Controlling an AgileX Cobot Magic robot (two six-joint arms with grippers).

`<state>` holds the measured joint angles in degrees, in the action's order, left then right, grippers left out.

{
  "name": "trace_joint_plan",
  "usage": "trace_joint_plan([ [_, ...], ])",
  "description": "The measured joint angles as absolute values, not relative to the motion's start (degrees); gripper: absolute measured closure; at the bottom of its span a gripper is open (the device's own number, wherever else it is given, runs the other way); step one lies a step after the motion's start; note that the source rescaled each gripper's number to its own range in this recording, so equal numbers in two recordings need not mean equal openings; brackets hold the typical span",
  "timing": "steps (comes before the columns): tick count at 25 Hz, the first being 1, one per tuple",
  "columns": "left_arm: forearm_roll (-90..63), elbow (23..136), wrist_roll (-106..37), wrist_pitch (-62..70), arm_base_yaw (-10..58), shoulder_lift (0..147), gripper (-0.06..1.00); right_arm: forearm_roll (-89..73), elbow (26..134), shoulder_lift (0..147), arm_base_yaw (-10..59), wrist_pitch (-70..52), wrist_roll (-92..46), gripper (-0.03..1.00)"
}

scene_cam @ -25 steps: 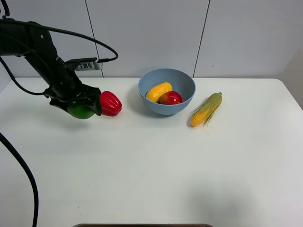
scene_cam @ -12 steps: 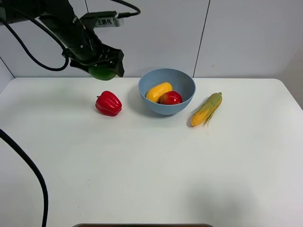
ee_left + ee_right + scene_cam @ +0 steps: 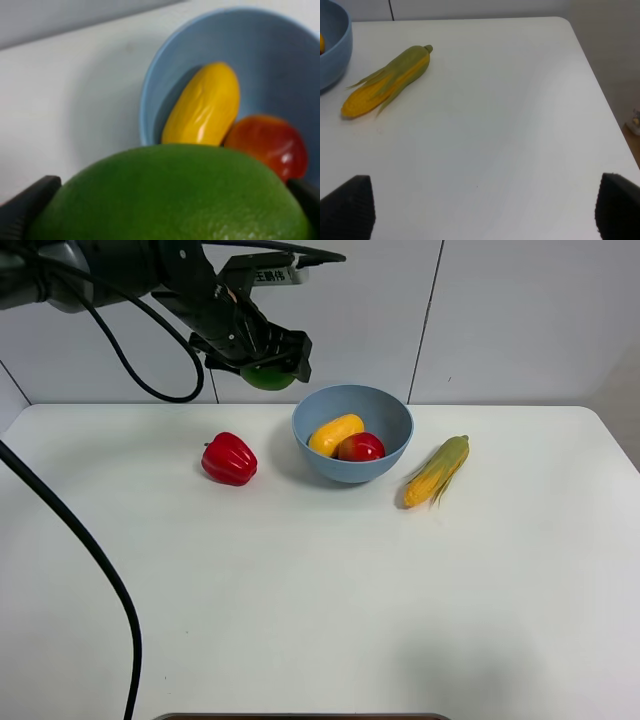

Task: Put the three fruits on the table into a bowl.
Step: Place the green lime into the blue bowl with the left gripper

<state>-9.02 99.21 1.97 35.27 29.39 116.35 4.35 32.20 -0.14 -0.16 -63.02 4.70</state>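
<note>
- Exterior high view: over the last second I have lifted the lime higher above the table and swung it up and across. It now hangs in the left gripper, clamped tight, in the air just short of the bowl on its left rear side. The mango and the pomegranate-like fruit already lie in the bowl, touching, so I judge this the last fruit, with only a short carry and a release left. The pepper is glossy, ribbed and lobed; the corn cob is long and tapered in a green husk; the bowl is matte light blue.
- Left wrist view: the lime fills the foreground, finely pebbled and dull green, with a dark finger at each side. Beyond it, the smooth oblong mango leans on the shiny red-orange fruit inside the bowl.
- Right wrist view: the right gripper stands open and empty over bare table, well away from the corn cob.
</note>
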Motion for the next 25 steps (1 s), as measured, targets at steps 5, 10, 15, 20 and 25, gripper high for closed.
trace_joint_plan([
  [5, -9.01, 99.21, 3.27, 28.8, 31.81, 119.7, 0.94, 4.35, 32.2, -0.14, -0.16, -63.02, 4.7, 0.27],
  [10, -9.61, 99.21, 3.74, 23.64, 33.65, 122.56, 0.94, 4.35, 32.2, -0.14, -0.16, -63.02, 4.7, 0.27],
  [15, -11.52, 99.21, 3.93, 21.42, 34.34, 124.97, 0.94, 4.35, 32.2, -0.14, -0.16, -63.02, 4.7, 0.27],
  [20, -11.94, 99.21, 3.93, 19.62, 34.52, 126.58, 0.94, 4.35, 32.2, -0.14, -0.16, -63.02, 4.7, 0.27],
  [25, -12.06, 99.21, 3.93, 18.99, 34.52, 128.24, 0.94, 4.35, 32.2, -0.14, -0.16, -63.02, 4.7, 0.27],
])
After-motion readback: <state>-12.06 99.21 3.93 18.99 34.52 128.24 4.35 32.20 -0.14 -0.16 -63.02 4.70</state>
